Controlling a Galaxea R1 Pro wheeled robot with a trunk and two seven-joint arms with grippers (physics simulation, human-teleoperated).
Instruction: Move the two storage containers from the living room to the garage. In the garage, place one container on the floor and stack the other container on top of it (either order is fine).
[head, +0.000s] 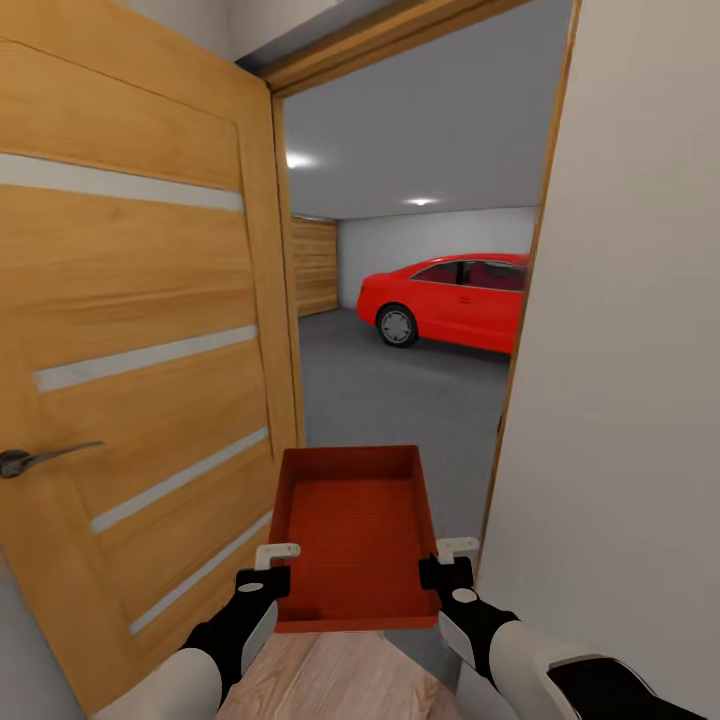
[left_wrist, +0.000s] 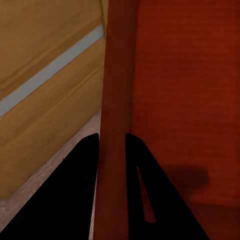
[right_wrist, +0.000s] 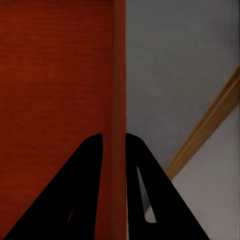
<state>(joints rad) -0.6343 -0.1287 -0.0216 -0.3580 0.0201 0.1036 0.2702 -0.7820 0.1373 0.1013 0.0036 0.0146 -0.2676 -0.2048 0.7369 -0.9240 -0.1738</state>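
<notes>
One red-orange storage container (head: 352, 530) hangs level in front of me, held between both arms in the doorway. My left gripper (head: 277, 553) is shut on its left wall (left_wrist: 114, 125), one finger on each side. On the opposite wall (right_wrist: 118, 100) my right gripper (head: 457, 547) is shut the same way. The container is empty. Beyond it lies the garage with its dark grey concrete floor (head: 400, 400) and a red car (head: 450, 298). The second container is out of view.
An open wooden door (head: 130, 380) with a metal handle (head: 40, 458) stands close on my left. A white wall (head: 630, 350) and the door frame (head: 520, 340) stand close on my right. Light wood planks (head: 340, 680) lie under me. A wooden panel (head: 315, 265) lines the garage's far left.
</notes>
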